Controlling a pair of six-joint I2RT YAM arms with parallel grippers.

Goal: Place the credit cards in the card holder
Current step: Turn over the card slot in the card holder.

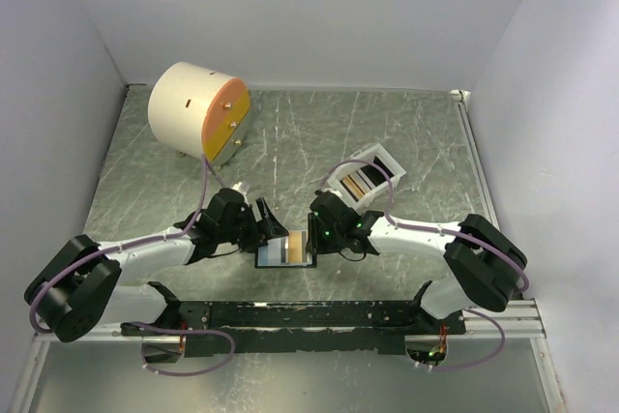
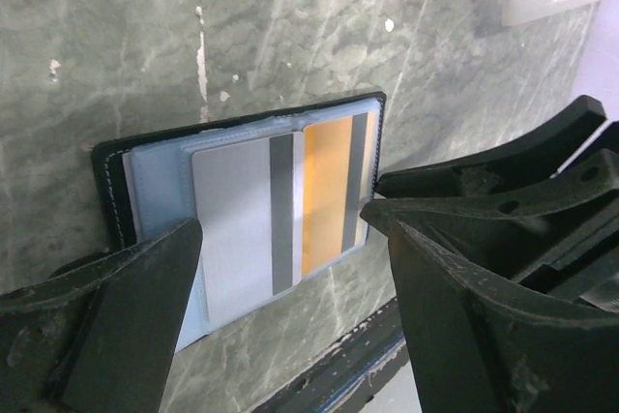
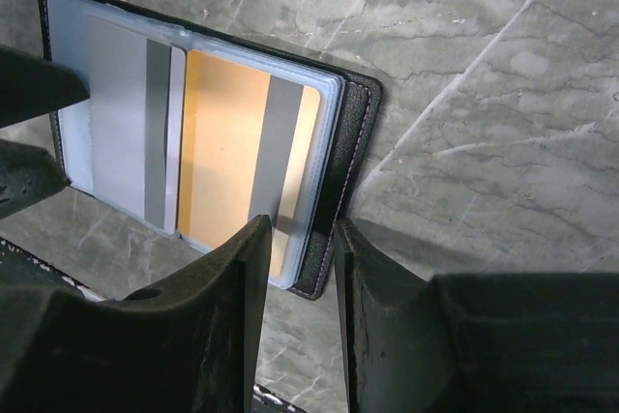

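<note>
Two cards sit in the glossy clear sleeves point(image 3: 68, 65) of the open card holder point(image 1: 286, 250), a black case with a stitched edge lying flat on the veined grey-green tabletop point(image 1: 290, 142) near its front edge. One is a silver-grey card point(image 2: 232, 229), the other an orange card point(image 2: 329, 191), each with a dark stripe. The left claw point(image 2: 283, 224) gapes wide, one finger on either side of the holder. The right claw point(image 3: 302, 229) has its blunt black fingers point(image 3: 222, 316) narrowly apart astride the holder's right border; whether they pinch it, I cannot tell.

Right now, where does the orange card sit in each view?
Top external: orange card at lower centre, in the right half of the open card holder.
Left wrist: centre-right, right of the grey card.
Right wrist: centre-left, right of the grey card.
Shared landmark: the card holder's black border.
</note>
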